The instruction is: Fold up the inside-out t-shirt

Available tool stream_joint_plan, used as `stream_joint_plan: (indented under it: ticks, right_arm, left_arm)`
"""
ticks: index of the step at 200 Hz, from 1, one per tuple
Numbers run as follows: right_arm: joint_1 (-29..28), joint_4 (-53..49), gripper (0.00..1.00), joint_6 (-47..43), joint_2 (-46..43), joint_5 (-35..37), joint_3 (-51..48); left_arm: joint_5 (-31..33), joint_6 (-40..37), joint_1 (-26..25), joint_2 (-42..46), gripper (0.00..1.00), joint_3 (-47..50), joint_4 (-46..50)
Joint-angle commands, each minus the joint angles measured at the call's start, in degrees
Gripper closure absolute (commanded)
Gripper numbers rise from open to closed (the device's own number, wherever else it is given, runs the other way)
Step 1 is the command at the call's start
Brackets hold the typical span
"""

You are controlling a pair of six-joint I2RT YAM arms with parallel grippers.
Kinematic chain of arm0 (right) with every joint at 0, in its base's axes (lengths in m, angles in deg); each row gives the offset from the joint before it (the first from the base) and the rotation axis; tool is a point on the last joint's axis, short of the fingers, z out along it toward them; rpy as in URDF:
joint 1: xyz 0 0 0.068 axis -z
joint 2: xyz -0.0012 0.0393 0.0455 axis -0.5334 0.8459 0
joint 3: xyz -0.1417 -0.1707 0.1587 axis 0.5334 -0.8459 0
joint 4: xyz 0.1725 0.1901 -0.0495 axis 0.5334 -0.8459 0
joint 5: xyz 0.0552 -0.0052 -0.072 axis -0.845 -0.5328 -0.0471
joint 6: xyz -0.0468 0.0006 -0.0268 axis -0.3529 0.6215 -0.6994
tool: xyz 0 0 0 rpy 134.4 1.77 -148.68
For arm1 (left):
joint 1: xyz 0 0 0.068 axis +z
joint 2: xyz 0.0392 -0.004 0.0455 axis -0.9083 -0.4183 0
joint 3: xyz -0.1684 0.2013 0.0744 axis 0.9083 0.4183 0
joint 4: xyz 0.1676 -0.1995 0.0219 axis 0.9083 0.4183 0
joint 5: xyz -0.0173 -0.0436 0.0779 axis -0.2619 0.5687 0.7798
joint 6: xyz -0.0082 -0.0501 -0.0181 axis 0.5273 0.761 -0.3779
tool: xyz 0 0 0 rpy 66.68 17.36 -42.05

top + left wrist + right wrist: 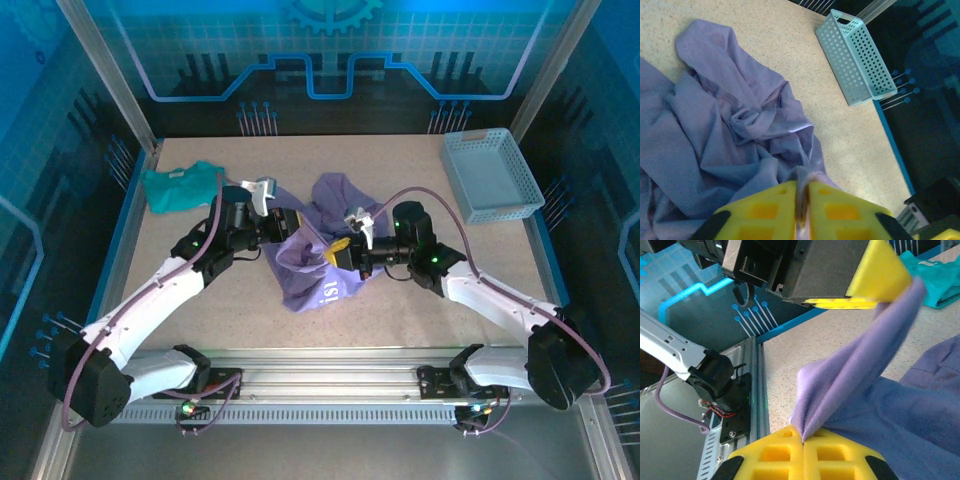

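Lavender t-shirt lies crumpled in a loose heap around the middle of the worktop, between the two arms. A bit of white lettering shows on the part nearest the arm bases, and most of the cloth rests on the surface in soft folds.

The left hand has its yellow fingers pressed close together with a thin edge of the purple cloth pinched in the narrow slit between them. Seen from the left wrist, the rest of the shirt spreads out beyond and to the left of that pinch.

The right hand is also clamped on the shirt. Its yellow fingers meet on a pointed fold of cloth. From that fold a band of fabric runs up, raised off the worktop, to the other hand's yellow fingertips above it. The two hands are close to each other over the heap, the left one on the far left side of it and the right one on its right side.

A teal shirt lies bunched at the far left of the worktop, apart from the lavender one. A pale blue perforated basket stands at the far right corner, well apart from both shirts.
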Motion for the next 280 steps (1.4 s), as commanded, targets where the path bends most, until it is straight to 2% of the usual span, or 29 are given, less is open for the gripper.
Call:
stream_joint_plan:
  ticks: [1,23,45,70,98,131,161,193,214,247,280]
  right_arm:
    - [1.0,1.9,1.0,0.2,1.3,-3.2,2.1]
    - [1.4,1.9,1.0,1.0,1.5,-2.0,2.4]
    - [2.0,1.5,1.0,1.8,1.7,-1.3,2.9]
    - [2.2,0.8,1.0,1.7,2.1,-1.5,3.4]
    - [2.2,-0.4,1.0,1.2,2.3,-1.8,4.2]
    - [2.3,-1.6,1.0,0.7,1.6,-1.2,4.4]
    - [2.3,-2.2,1.0,0.4,1.4,-0.7,4.4]
    - [2.4,-2.0,1.0,0.5,1.3,-0.9,4.3]
    - [2.3,-2.6,1.0,0.1,0.8,-0.5,4.0]
    - [2.3,-4.4,1.0,-1.0,-0.2,1.1,4.0]
    - [2.3,-6.3,1.0,-1.8,-0.2,3.0,4.8]
  left_arm:
    - [-1.1,-2.9,0.6,1.7,0.7,2.3,-1.4]
    - [-0.2,-3.5,0.6,6.8,0.51,6.9,-2.7]
    - [-4.3,-3.1,0.6,12.5,0.44,13.1,-7.6]
    - [-13.0,-3.7,0.5,15.2,0.46,18.8,-16.0]
    - [-18.4,-4.6,0.0,12.0,0.53,18.6,-19.9]
    - [-20.3,-6.6,-1.6,7.2,0.59,15.7,-18.0]
    - [-21.8,-6.6,-1.7,4.5,0.54,15.1,-17.9]
    - [-22.4,-6.9,-1.7,2.2,0.53,13.3,-18.0]
    - [-23.7,-6.6,-1.7,1.4,0.61,12.6,-20.0]
    - [-23.8,-6.3,-1.7,1.7,0.84,11.9,-20.1]
    - [-22.4,-6.3,-1.7,3.4,0.93,11.7,-18.2]
